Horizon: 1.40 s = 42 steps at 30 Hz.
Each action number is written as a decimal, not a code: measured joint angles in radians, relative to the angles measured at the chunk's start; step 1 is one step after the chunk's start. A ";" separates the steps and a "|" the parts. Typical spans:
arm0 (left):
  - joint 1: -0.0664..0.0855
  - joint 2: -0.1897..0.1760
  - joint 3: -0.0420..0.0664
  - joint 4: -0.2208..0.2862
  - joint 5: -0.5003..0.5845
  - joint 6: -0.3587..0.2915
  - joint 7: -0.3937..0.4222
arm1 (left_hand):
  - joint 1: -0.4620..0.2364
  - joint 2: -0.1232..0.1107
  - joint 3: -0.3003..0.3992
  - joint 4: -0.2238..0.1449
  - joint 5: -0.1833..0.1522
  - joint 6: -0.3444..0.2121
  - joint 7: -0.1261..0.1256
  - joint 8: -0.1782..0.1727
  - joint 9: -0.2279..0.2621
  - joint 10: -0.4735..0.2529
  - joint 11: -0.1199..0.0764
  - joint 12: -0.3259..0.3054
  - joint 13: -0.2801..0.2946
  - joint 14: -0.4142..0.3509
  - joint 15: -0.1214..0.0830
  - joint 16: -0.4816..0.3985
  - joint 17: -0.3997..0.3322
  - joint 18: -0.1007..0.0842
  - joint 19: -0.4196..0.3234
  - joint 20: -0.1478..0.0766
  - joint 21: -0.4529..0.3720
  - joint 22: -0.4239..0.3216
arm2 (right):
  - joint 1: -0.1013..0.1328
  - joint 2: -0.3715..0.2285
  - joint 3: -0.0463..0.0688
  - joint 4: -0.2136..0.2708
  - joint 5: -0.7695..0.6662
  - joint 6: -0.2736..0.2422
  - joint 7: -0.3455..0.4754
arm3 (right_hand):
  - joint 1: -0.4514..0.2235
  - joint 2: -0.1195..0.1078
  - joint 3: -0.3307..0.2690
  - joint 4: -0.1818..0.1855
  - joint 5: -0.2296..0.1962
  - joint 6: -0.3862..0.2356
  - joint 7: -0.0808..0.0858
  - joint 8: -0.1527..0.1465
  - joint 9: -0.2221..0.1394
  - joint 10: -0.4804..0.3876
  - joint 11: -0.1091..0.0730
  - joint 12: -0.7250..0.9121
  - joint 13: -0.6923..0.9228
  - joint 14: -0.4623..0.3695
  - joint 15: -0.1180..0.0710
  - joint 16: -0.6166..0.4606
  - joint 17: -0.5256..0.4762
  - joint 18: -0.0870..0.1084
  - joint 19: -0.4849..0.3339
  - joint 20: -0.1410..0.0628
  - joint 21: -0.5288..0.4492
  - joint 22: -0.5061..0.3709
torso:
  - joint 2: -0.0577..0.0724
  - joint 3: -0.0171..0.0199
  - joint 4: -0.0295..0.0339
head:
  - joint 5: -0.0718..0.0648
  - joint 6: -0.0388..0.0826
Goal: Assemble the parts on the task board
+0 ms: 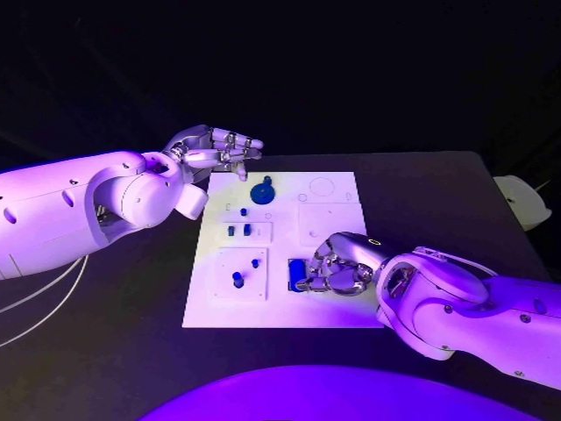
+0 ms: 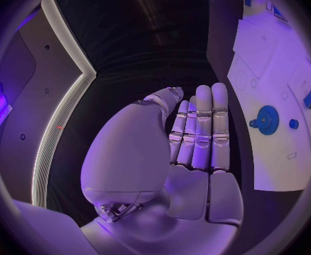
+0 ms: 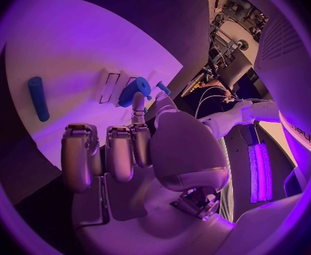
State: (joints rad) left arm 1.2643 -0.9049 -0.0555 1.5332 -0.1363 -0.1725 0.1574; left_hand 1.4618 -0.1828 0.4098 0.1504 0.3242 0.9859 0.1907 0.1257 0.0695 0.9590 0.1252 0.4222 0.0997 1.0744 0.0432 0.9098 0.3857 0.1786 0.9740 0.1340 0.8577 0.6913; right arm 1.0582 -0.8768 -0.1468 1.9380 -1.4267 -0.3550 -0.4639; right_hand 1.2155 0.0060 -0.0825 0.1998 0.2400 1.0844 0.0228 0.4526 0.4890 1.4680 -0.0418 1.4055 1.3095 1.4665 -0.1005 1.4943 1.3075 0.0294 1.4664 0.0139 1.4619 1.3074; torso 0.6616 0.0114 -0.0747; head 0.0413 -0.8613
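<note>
We find the white task board (image 1: 331, 307) flat on the black worktop (image 1: 445, 184). The left wrist view shows the left hand (image 1: 215, 149) with straight fingers (image 2: 205, 124), holding nothing, beside a toothed blue gear (image 2: 268, 119). The right hand (image 1: 335, 267) is curled above the board; its hold we cannot tell.
</note>
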 measured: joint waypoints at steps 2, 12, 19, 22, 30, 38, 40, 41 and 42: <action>0.000 0.000 0.000 0.000 0.000 0.000 0.000 | 0.000 0.000 0.000 0.000 0.000 0.000 0.000 0.000 0.000 0.000 0.000 0.000 0.000 0.000 0.000 0.000 0.000 0.000 0.000 0.000 0.000 0.000 | -0.002 0.000 0.000 -0.003 0.000 0.010 0.006 | 0.004 0.004 0.003 -0.003 0.000 0.000 0.000 0.000 0.000 0.000 0.000 0.000 0.001 0.000 0.000 0.000 0.000 0.000 0.000 0.000 0.000 0.000 | 0.000 -0.0001 0.0001 | 0.000 0.000; 0.000 0.000 0.000 0.000 0.000 0.000 -0.001 | 0.000 0.000 0.000 0.000 0.000 0.000 0.000 0.000 0.000 0.000 0.000 0.000 0.000 0.000 0.000 0.000 0.000 0.000 0.000 0.000 0.000 0.000 | -0.007 0.022 -0.001 -0.040 -0.006 0.014 0.005 | 0.018 0.027 0.021 -0.004 0.010 0.000 0.000 0.000 0.002 0.000 0.000 0.012 0.003 0.000 0.000 0.000 0.000 0.000 0.000 0.000 0.007 0.000 | 0.000 -0.0004 0.0013 | 0.001 0.003; 0.000 0.000 0.000 -0.001 -0.001 0.001 -0.004 | 0.000 0.000 0.000 0.000 0.000 -0.004 0.004 0.000 0.000 0.000 0.000 0.000 0.000 0.000 0.000 0.000 -0.001 0.000 0.000 0.000 0.000 0.000 | -0.008 0.041 -0.001 -0.066 -0.011 -0.003 -0.003 | 0.010 0.038 0.024 -0.001 0.019 0.000 0.000 0.004 0.003 -0.001 0.000 0.016 0.003 0.000 0.000 0.003 0.000 0.000 0.000 0.000 0.007 0.000 | 0.000 -0.0005 0.0016 | 0.001 0.002; 0.000 0.000 0.000 -0.001 -0.002 0.003 -0.006 | 0.000 0.000 0.000 0.000 0.000 -0.004 0.004 0.000 0.000 0.000 0.000 0.000 0.000 0.000 0.000 0.000 -0.001 0.000 0.000 0.000 0.000 0.000 | -0.008 0.050 -0.001 -0.079 -0.015 -0.009 -0.008 | 0.007 0.040 0.024 -0.001 0.019 0.000 0.000 0.004 0.003 -0.002 0.002 0.018 0.003 0.000 0.000 0.003 0.000 0.000 0.000 0.000 0.007 0.001 | 0.000 -0.0006 0.0014 | 0.001 0.001; 0.000 0.000 0.000 -0.001 -0.006 0.008 -0.011 | 0.000 0.000 0.000 0.000 0.000 -0.004 0.004 0.000 0.000 0.000 0.000 0.000 0.000 0.000 0.000 0.000 -0.001 0.000 0.000 0.000 0.000 0.000 | -0.008 0.062 -0.001 -0.092 -0.028 -0.015 -0.013 | 0.007 0.040 0.024 -0.001 0.017 0.000 0.000 0.004 0.005 0.000 0.000 0.019 0.003 0.000 0.000 0.003 0.000 0.000 0.000 0.000 0.012 0.001 | 0.000 -0.0005 0.0008 | 0.004 0.000; 0.000 -0.001 0.000 0.000 -0.009 0.010 -0.014 | 0.000 0.000 0.000 0.000 0.000 -0.004 0.004 0.000 0.000 0.000 0.000 0.000 0.000 0.000 0.000 0.000 -0.001 0.000 0.000 0.000 0.000 0.000 | -0.008 0.044 -0.001 -0.073 -0.033 -0.016 -0.012 | 0.018 0.015 0.021 -0.016 -0.010 -0.003 -0.003 0.008 0.007 -0.001 -0.005 0.013 -0.003 0.000 0.000 0.003 0.000 0.000 0.000 0.000 0.012 0.001 | 0.000 -0.0002 -0.0004 | 0.004 -0.004; 0.000 -0.001 0.000 0.000 -0.009 0.011 -0.015 | 0.000 0.000 0.000 0.000 0.000 -0.004 0.004 0.000 0.000 0.000 0.000 0.000 0.000 0.000 0.000 0.000 -0.001 0.000 0.000 0.000 0.000 0.000 | -0.008 0.034 -0.001 -0.064 -0.035 -0.018 -0.011 | 0.024 0.010 0.021 -0.018 -0.013 -0.004 -0.004 0.008 0.007 -0.001 -0.005 0.011 -0.003 0.000 0.000 0.003 0.000 0.000 0.000 0.000 0.012 0.001 | 0.000 -0.0001 -0.0005 | 0.003 -0.004; 0.000 -0.001 0.000 0.000 -0.010 0.011 -0.015 | 0.000 0.000 0.000 0.000 0.000 -0.004 0.004 0.000 0.000 0.000 0.000 0.000 0.000 0.000 0.000 0.000 -0.001 0.000 0.000 0.000 0.000 0.000 | -0.008 0.027 -0.001 -0.058 -0.035 -0.020 -0.010 | 0.024 0.009 0.023 -0.020 -0.014 -0.004 -0.004 0.008 0.007 -0.001 -0.005 0.011 -0.003 0.000 0.000 0.003 0.000 0.000 0.000 0.000 0.012 0.001 | 0.000 0.0000 -0.0005 | 0.003 -0.004; 0.000 -0.002 0.000 0.000 -0.010 0.011 -0.015 | 0.000 0.000 0.000 0.000 0.000 -0.004 0.004 0.000 0.000 0.000 0.000 0.000 0.000 0.000 0.000 0.000 -0.001 0.000 0.000 0.000 0.000 0.000 | -0.008 0.018 -0.001 -0.051 -0.036 -0.022 -0.010 | 0.024 0.009 0.022 -0.022 -0.014 -0.004 -0.004 0.008 0.007 -0.001 -0.005 0.008 -0.002 0.000 0.000 0.003 0.000 0.000 0.000 0.000 0.012 0.001 | 0.000 0.0001 -0.0005 | 0.003 -0.005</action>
State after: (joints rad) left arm 1.2643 -0.9066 -0.0555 1.5328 -0.1461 -0.1616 0.1422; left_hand 1.4617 -0.1828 0.4098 0.1504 0.3242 0.9821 0.1943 0.1257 0.0695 0.9590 0.1252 0.4221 0.0996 1.0744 0.0432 0.9098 0.3850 0.1787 0.9740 0.1340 0.8577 0.6913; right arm 1.0498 -0.8587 -0.1477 1.8872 -1.4625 -0.3771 -0.4736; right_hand 1.2399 0.0150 -0.0606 0.1776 0.2261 1.0809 0.0193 0.4604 0.4962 1.4669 -0.0466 1.4135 1.3078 1.4665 -0.1003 1.4974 1.3075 0.0295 1.4664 0.0141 1.4735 1.3079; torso 0.6611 0.0115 -0.0752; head 0.0439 -0.8658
